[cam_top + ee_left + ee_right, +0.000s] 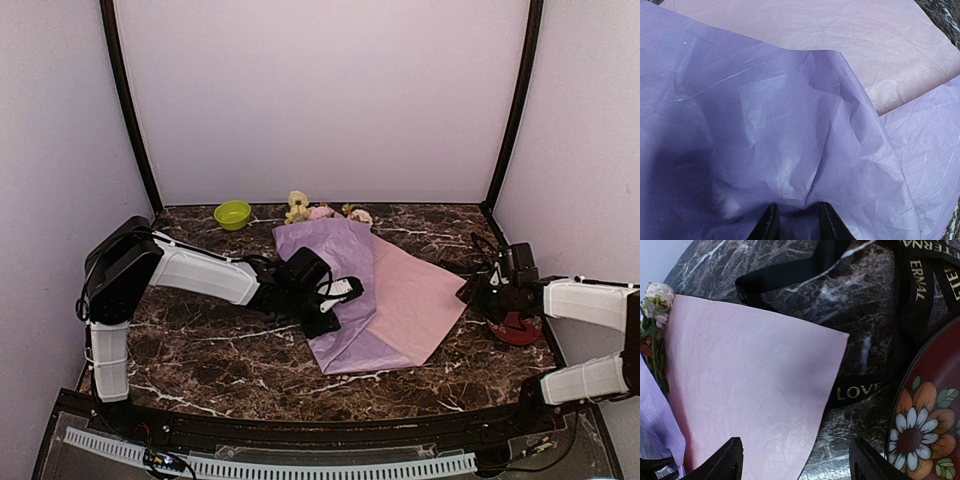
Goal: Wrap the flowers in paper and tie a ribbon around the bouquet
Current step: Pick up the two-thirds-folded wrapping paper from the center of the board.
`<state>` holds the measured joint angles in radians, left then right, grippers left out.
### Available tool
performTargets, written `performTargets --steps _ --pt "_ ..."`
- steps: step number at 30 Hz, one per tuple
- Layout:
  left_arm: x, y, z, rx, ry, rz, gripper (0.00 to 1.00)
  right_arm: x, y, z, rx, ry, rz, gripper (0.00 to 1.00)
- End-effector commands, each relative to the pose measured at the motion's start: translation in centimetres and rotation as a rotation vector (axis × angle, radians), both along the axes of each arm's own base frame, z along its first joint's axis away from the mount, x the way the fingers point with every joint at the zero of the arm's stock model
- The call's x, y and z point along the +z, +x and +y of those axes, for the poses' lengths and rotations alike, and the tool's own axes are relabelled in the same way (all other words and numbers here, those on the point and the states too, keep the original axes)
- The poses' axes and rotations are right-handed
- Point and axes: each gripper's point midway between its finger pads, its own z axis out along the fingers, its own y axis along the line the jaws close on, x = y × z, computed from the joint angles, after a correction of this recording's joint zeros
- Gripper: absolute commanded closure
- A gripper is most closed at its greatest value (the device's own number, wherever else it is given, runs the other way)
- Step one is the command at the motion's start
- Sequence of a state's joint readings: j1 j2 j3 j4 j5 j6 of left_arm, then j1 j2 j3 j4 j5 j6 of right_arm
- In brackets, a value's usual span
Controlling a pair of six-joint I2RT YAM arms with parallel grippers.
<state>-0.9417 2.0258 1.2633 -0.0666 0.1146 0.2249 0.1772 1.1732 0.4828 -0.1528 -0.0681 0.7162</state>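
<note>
- The flowers (318, 212) are mostly hidden — only the heads show at the far end of the paper (412, 295).
- The left gripper (797, 206) has its fingers cut off by the frame edge.
- The left arm stretches low across the table, pinching a raised lilac fold.
- The right gripper (796, 442) hangs low at the paper's right corner, jaws spread and empty — the ribbon (860, 390) lies beside the plate (932, 435).

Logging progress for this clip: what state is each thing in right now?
Lilac-and-pink tissue paper sheet: partly folded over the stems.
Pink and yellow flowers: heads poking out at the far end.
Black gold-lettered ribbon: loose, untied.
Left hand: closed on the lilac fold.
Right hand: open, empty.
</note>
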Motion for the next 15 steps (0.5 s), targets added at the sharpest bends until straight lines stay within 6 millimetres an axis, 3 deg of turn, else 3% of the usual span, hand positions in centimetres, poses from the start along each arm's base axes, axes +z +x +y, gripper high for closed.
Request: performTargets --steps 1,5,8,10,15 --pt "-2.0 -1.4 1.6 -0.006 0.086 0.054 0.72 -1.7 0.4 0.0 0.005 0.028 0.041 0.26" --pt "-1.8 -1.6 1.5 -0.005 0.077 0.063 0.71 -2.1 1.7 0.8 0.032 0.080 0.033 0.28" --pt "-1.6 -1.5 1.4 -0.002 0.068 0.059 0.70 -2.0 2.5 1.9 0.073 0.124 0.019 0.37" --pt "-1.3 -1.4 1.2 0.001 0.057 0.058 0.70 -1.8 2.7 2.5 0.096 0.152 0.002 0.48" --pt "-1.3 -1.3 1.1 -0.003 0.052 0.049 0.68 -1.0 3.1 3.1 0.131 0.172 -0.031 0.86"
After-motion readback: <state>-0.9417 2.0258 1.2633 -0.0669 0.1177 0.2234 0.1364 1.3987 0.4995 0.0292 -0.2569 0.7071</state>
